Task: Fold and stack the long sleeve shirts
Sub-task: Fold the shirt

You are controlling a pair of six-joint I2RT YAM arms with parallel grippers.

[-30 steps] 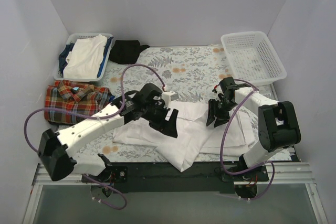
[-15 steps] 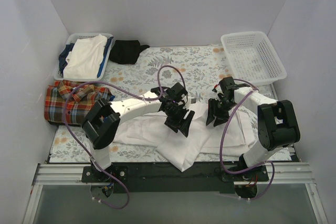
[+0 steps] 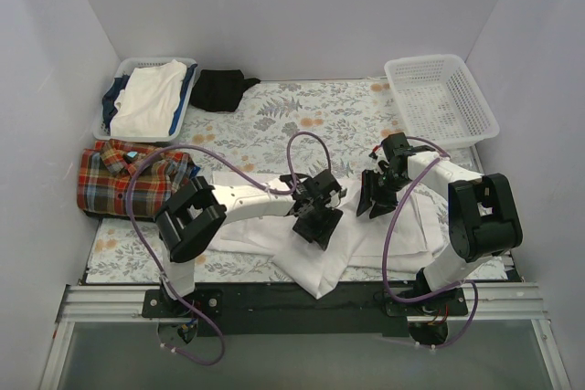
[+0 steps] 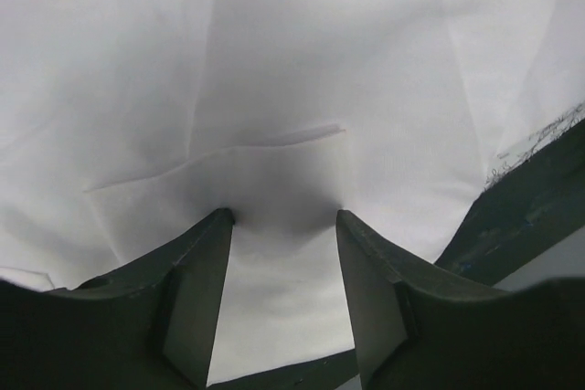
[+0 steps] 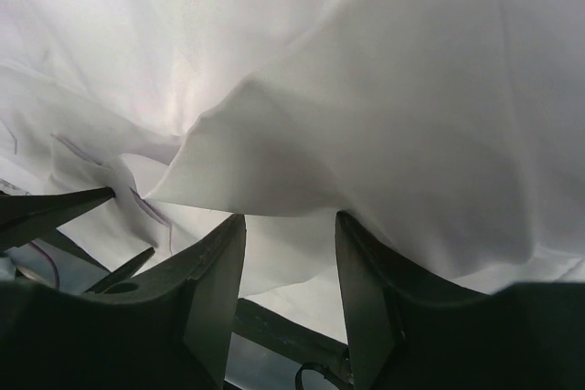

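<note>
The white collared shirt (image 3: 315, 267) lies crumpled at the front middle of the table, one corner hanging over the front edge. My left gripper (image 3: 316, 222) is open, its tips pressed down on the shirt's flat cloth (image 4: 320, 61); the left wrist view shows the gripper (image 4: 284, 216) with cloth between the jaws. My right gripper (image 3: 371, 202) is open at the shirt's right part, and in its wrist view the gripper (image 5: 290, 218) stands over a raised fold of the shirt (image 5: 411, 89). The plaid shirt (image 3: 128, 176) lies folded at the left edge.
A basket (image 3: 187, 68) at the back left holds white and blue clothes. A small black garment (image 3: 222, 89) lies beside it. A white basket (image 3: 441, 98) stands at the back right. The dark front rail (image 3: 274, 299) runs under the shirt's hanging corner.
My left arm has swung and stretched to the right, carrying its gripper further right over the white shirt. My right gripper has barely moved.
</note>
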